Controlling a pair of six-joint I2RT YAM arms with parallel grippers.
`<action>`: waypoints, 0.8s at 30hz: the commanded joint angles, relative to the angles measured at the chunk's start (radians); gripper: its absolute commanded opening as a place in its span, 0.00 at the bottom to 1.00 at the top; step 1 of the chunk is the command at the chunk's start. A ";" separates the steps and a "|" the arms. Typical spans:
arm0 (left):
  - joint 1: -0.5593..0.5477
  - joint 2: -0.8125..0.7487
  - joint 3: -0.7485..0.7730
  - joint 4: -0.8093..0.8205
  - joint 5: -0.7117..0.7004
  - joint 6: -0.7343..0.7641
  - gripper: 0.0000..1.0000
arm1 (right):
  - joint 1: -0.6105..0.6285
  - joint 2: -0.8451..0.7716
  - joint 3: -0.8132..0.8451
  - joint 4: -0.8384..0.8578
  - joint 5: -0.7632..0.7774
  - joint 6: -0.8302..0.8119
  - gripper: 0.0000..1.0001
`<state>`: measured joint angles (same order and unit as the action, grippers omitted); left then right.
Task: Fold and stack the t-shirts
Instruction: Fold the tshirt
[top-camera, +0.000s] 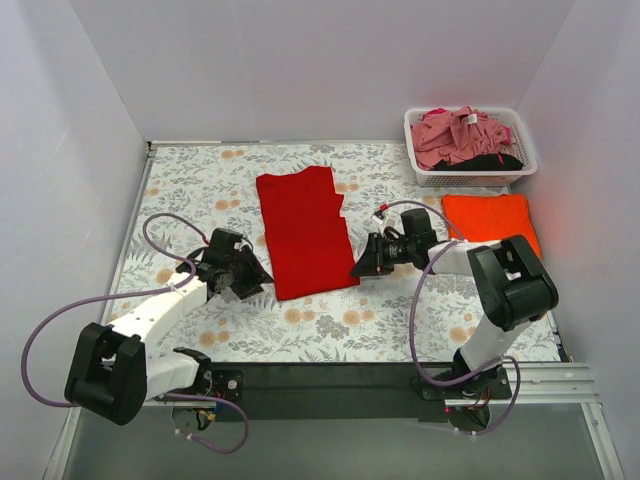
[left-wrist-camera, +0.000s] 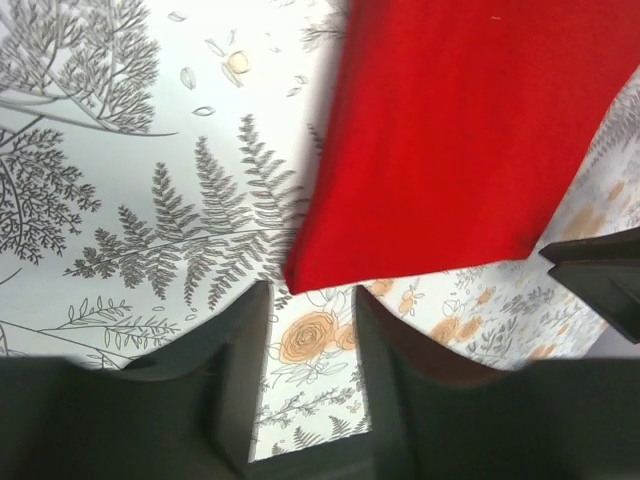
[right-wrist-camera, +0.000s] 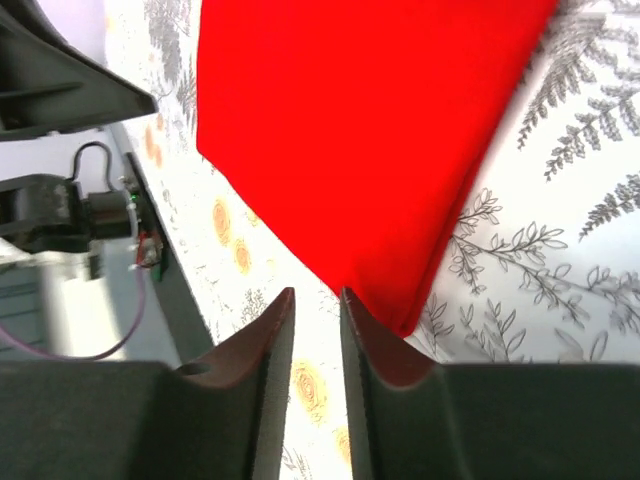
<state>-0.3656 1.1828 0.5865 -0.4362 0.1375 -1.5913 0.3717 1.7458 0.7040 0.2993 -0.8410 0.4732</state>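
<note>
Plainly, the left fingers (left-wrist-camera: 245, 345) stand partly apart with only the floral cloth (left-wrist-camera: 150, 200) of the surface showing in the gap; they have hold of nothing; the right fingers (right-wrist-camera: 272, 345) stand closer together, a thin slit between them, and that slit is bare too.

Between the two sets of fingers lies the red t-shirt (top-camera: 302, 232), folded into a long flat strip on the surface; its near corners point at the fingers on either side; one corner sits just ahead of the left fingers' tips, apart from them; the other sits just ahead of the right fingers, and its edge runs behind one tip, so whether cloth and finger touch there I cannot tell.

Behind the right fingers, on the far side of that wrist, the orange t-shirt (top-camera: 490, 218) lies folded flat on the surface, well apart from the red one; farther off again from the right fingers, in the corner of the surface, stands the white lattice basket (top-camera: 470, 180), with a crumpled pink t-shirt (top-camera: 455, 135) heaped in it and a black t-shirt (top-camera: 497, 160) beside and partly under the pink.
</note>
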 joint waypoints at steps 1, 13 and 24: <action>-0.039 -0.038 0.090 -0.143 -0.071 0.031 0.46 | 0.025 -0.126 0.050 -0.254 0.199 -0.122 0.35; -0.243 0.148 0.236 -0.229 -0.272 0.013 0.65 | 0.248 -0.239 0.175 -0.644 0.743 -0.208 0.70; -0.306 0.281 0.289 -0.230 -0.377 0.002 0.47 | 0.263 -0.252 0.166 -0.647 0.757 -0.209 0.70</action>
<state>-0.6563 1.4586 0.8413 -0.6487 -0.1692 -1.5791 0.6292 1.5230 0.8547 -0.3374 -0.1062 0.2798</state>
